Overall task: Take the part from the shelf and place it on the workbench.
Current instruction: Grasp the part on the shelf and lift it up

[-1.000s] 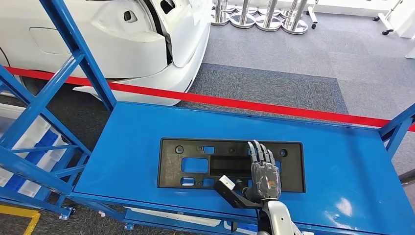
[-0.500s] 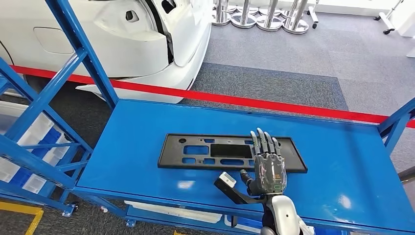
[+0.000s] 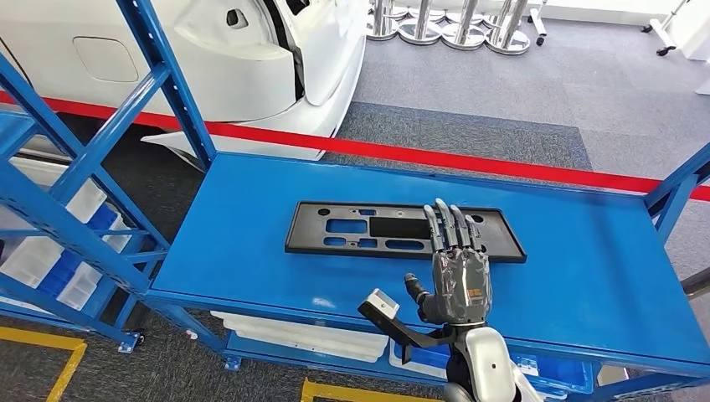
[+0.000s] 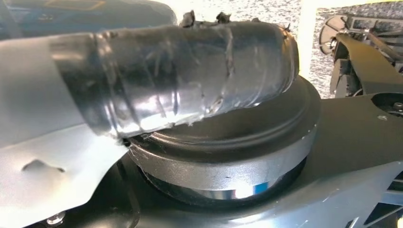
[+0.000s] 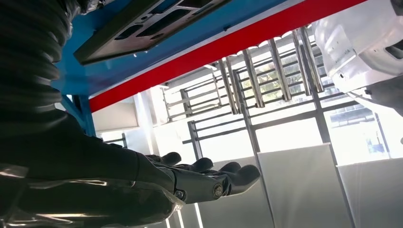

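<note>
The part (image 3: 404, 232) lies flat across the middle of the worktop (image 3: 251, 251), with bare blue surface to its left, right and along the near edge. The right hand (image 3: 456, 276) hangs over the part's right end, fingers straight and apart, holding nothing. Blue shelf posts (image 3: 172, 84) stand at the worktop's left end; another post (image 3: 676, 197) rises at the right end. A red band (image 3: 469, 161) runs behind the far edge.

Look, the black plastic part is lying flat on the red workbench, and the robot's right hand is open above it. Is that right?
Almost. The workbench is blue, not red; the red thing is the strip running behind it, as the head view shows. The rest holds: the black part lies flat on the bench, and the right hand is open over its near edge, fingers straight, holding nothing.
</note>
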You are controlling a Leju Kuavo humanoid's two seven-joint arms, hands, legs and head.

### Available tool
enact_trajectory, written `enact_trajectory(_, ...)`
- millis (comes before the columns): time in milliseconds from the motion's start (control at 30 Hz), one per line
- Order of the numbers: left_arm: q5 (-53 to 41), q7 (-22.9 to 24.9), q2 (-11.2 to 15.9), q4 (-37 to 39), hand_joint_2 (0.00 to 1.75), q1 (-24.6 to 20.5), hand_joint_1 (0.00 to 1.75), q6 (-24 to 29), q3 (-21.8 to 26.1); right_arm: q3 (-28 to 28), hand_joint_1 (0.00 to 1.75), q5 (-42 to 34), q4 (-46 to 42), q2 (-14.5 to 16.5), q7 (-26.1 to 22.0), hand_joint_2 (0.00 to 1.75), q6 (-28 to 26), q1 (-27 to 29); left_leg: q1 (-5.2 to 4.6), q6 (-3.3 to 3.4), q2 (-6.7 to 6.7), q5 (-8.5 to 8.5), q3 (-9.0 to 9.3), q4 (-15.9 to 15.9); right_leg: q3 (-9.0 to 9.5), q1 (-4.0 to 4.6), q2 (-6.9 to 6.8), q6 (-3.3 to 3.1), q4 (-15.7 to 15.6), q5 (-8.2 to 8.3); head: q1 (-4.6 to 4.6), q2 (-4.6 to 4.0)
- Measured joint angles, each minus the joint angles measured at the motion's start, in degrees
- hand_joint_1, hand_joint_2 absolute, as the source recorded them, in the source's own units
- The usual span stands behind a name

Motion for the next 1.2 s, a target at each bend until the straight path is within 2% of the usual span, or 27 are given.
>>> enact_trajectory(33,0.05,0.02,-0.07,0.0,0.0,-0.02,0.0,-0.04,-0.01,0.02,0.0,0.04,-0.27,-0.02,0.0,1.75,0.01,0.04,0.1,0.37,0.08,0.52,-0.42,-0.03,-0.38,-0.06,0.06,0.35,0.35,-0.41,0.06,0.0)
enact_trajectory(67,0.09,0.04,-0.13,-0.01,0.0,-0.08,0.0,-0.07,-0.02,0.03,0.0,0.1,-0.59,-0.04,0.0,1.75,0.02,0.09,0.27,0.7,0.18,1.04,-0.99,-0.1,-1.12,-0.13,0.12,0.73,1.71,-1.84,0.22,0.0)
enact_trajectory(100,0.13,0.06,-0.19,-0.01,0.0,-0.15,0.0,-0.09,-0.04,0.04,0.0,0.2,-0.94,-0.07,0.0,1.75,0.02,0.14,0.41,0.95,0.27,1.56,-1.68,-0.15,-2.24,-0.22,0.18,1.14,4.34,-4.25,0.37,0.0)
enact_trajectory(167,0.17,0.06,-0.2,-0.04,0.0,-0.25,0.0,-0.11,-0.06,0.11,0.0,0.44,-1.59,-0.09,0.0,1.75,0.03,0.33,0.45,1.17,0.34,2.56,-3.11,-0.17,-4.72,-0.44,0.2,1.79,12.35,-9.78,0.62,0.0)
enact_trajectory(200,0.18,0.06,-0.2,-0.04,0.0,-0.26,0.0,-0.13,-0.07,0.14,0.0,0.51,-1.78,-0.09,0.0,1.75,0.03,0.49,0.45,1.14,0.38,3.05,-3.77,-0.16,-5.45,-0.5,0.19,1.91,15.81,-11.3,0.62,0.0)
enact_trajectory(233,0.19,0.06,-0.2,-0.05,0.0,-0.28,0.0,-0.14,-0.07,0.17,0.0,0.55,-1.92,-0.09,0.0,1.75,0.03,0.68,0.44,1.09,0.39,3.51,-4.37,-0.15,-5.27,-0.53,0.2,1.87,17.53,-11.57,0.62,0.0)
enact_trajectory(267,0.19,0.06,-0.2,-0.06,0.0,-0.3,0.0,-0.16,-0.07,0.21,0.0,0.55,-2.06,-0.09,0.0,1.75,0.07,0.84,0.42,1.01,0.39,3.93,-4.9,-0.14,-4.01,-0.53,0.2,1.7,17.02,-10.83,0.63,0.0)
enact_trajectory(300,0.19,0.04,-0.2,-0.08,0.0,-0.33,0.0,-0.19,-0.07,0.25,0.0,0.49,-2.23,-0.09,0.0,1.75,0.15,0.92,0.37,0.91,0.36,4.33,-5.34,-0.14,-1.6,-0.49,0.21,1.37,14.25,-9.6,0.62,0.0)
enact_trajectory(333,0.21,0.02,-0.21,-0.13,0.0,-0.37,0.0,-0.19,-0.09,0.31,0.0,0.32,-2.45,-0.06,0.0,1.75,0.25,0.91,0.34,0.77,0.33,4.69,-5.64,-0.13,1.69,-0.4,0.22,0.92,9.97,-8.61,0.6,0.0)
enact_trajectory(367,0.26,-0.01,-0.24,-0.19,0.0,-0.43,0.0,-0.19,-0.11,0.37,0.0,-0.07,-2.64,-0.01,-0.02,1.75,0.32,0.83,0.27,0.59,0.3,4.99,-5.89,-0.12,4.91,-0.24,0.22,0.43,5.51,-8.24,0.62,0.0)
enact_trajectory(400,0.34,-0.03,-0.26,-0.25,0.0,-0.47,0.0,-0.15,-0.15,0.43,0.0,-0.77,-2.77,0.1,-0.11,1.75,0.26,0.74,0.22,0.31,0.3,5.29,-6.04,-0.12,7.29,-0.07,0.21,0.03,1.99,-8.29,0.58,0.0)
enact_trajectory(433,0.42,-0.04,-0.28,-0.29,0.0,-0.49,0.0,-0.09,-0.17,0.5,0.0,-1.68,-2.74,0.24,-0.25,1.75,0.02,0.72,0.23,-0.03,0.33,5.55,-6.14,-0.12,8.62,0.1,0.19,-0.26,-0.17,-8.61,0.59,0.0)
enact_trajectory(500,0.56,-0.03,-0.28,-0.31,0.0,-0.49,0.0,0.04,-0.22,0.69,0.0,-3.65,-2.01,0.57,-0.6,1.75,-1.03,0.9,0.26,-0.84,0.4,6.06,-6.19,-0.37,8.86,0.22,0.16,-0.67,-1.43,-8.6,0.58,0.0)
enact_trajectory(567,0.63,0.0,-0.22,-0.31,0.0,-0.47,0.0,0.1,-0.28,1.04,0.0,-4.98,-0.5,0.97,-0.87,1.75,-2.48,1.16,0.28,-1.46,0.47,5.14,-6.68,0.6,8.97,0.02,0.04,-1.27,-2.33,-7.74,0.48,0.0)
enact_trajectory(600,0.67,0.02,-0.18,-0.31,0.0,-0.49,0.0,0.12,-0.32,1.26,0.0,-5.45,0.42,1.2,-1.0,1.75,-3.17,1.23,0.26,-1.69,0.49,3.53,-7.62,2.74,8.94,-0.11,-0.04,-1.59,-2.76,-7.23,0.41,0.0)
enact_trajectory(667,0.74,0.15,-0.1,-0.31,0.0,-0.59,0.0,0.14,-0.39,1.57,0.0,-6.21,2.11,1.46,-1.15,1.75,-4.1,1.61,0.28,-1.99,0.53,-0.99,-10.63,10.16,8.49,-0.1,-0.21,-1.97,-2.92,-6.68,0.26,0.0)
enact_trajectory(700,0.77,0.19,-0.07,-0.31,0.0,-0.63,0.0,0.15,-0.41,1.65,0.0,-6.53,2.79,1.49,-1.13,1.75,-4.32,1.92,0.29,-2.1,0.53,-2.68,-11.98,13.85,8.21,-0.05,-0.31,-2.02,-2.86,-6.55,0.25,0.0)
enact_trajectory(733,0.78,0.23,-0.03,-0.31,0.0,-0.63,0.0,0.15,-0.42,1.69,0.0,-6.72,3.34,1.47,-1.03,1.75,-4.42,2.24,0.3,-2.21,0.54,-3.29,-12.49,15.98,7.93,-0.02,-0.39,-2.03,-2.7,-6.47,0.23,0.0)
enact_trajectory(767,0.79,0.22,0.01,-0.31,0.0,-0.59,0.0,0.16,-0.43,1.72,0.0,-6.87,3.89,1.45,-0.91,1.75,-4.55,2.44,0.34,-2.29,0.55,-2.79,-11.96,15.99,7.66,0.0,-0.44,-2.03,-2.47,-6.44,0.23,0.0)
enact_trajectory(800,0.8,0.18,0.07,-0.3,0.0,-0.52,0.0,0.21,-0.48,1.75,0.0,-7.04,4.65,1.44,-0.75,1.75,-4.73,2.52,0.4,-2.33,0.56,-1.41,-10.35,13.84,7.4,0.01,-0.46,-1.98,-2.15,-6.45,0.22,0.0)
enact_trajectory(867,0.8,0.06,0.15,-0.26,0.0,-0.32,0.0,0.42,-0.59,1.79,0.0,-7.51,6.43,1.4,-0.54,1.75,-5.19,2.61,0.47,-2.19,0.57,1.58,-5.56,6.23,6.94,0.09,-0.41,-1.67,-1.37,-6.67,0.22,0.0)
enact_trajectory(900,0.8,0.01,0.16,-0.24,0.0,-0.24,0.0,0.56,-0.63,1.79,0.0,-7.75,7.24,1.36,-0.46,1.75,-5.4,2.69,0.46,-1.99,0.57,2.3,-3.83,3.22,6.69,0.18,-0.4,-1.42,-0.96,-6.81,0.25,0.0)
enact_trajectory(933,0.8,0.0,0.15,-0.22,0.0,-0.2,0.0,0.67,-0.65,1.79,0.0,-7.98,7.82,1.31,-0.43,1.75,-5.6,2.79,0.41,-1.66,0.55,2.36,-2.93,1.43,6.41,0.27,-0.41,-1.14,-0.54,-6.93,0.27,0.0)
enact_trajectory(1033,0.85,0.03,0.09,-0.2,0.0,-0.17,0.0,0.75,-0.66,1.77,0.0,-8.45,8.99,1.19,-0.39,1.75,-6.24,2.92,0.47,-0.49,0.48,2.08,-3.08,0.5,5.74,0.32,-0.39,-0.24,0.33,-7.15,0.27,0.0)
enact_trajectory(1067,0.87,0.04,0.04,-0.2,0.0,-0.17,0.0,0.75,-0.66,1.75,0.0,-8.57,9.37,1.11,-0.38,1.75,-6.45,2.94,0.59,-0.17,0.48,2.2,-3.15,0.43,5.27,0.26,-0.29,0.2,1.21,-7.76,0.36,0.0)
enact_trajectory(1100,0.88,0.05,0.0,-0.2,0.0,-0.18,0.0,0.74,-0.66,1.73,0.0,-8.7,9.77,1.02,-0.35,1.75,-6.67,2.97,0.74,0.12,0.51,2.33,-3.21,0.33,4.29,0.15,-0.17,0.66,3.18,-8.94,0.44,0.0)
enact_trajectory(1200,0.95,0.07,-0.03,-0.2,0.0,-0.19,0.0,0.74,-0.66,1.71,0.0,-9.17,11.39,0.67,-0.22,1.75,-7.26,3.35,0.79,0.56,0.56,2.52,-3.58,0.3,-1.35,-0.32,-0.03,1.61,14.34,-13.81,0.63,0.0)
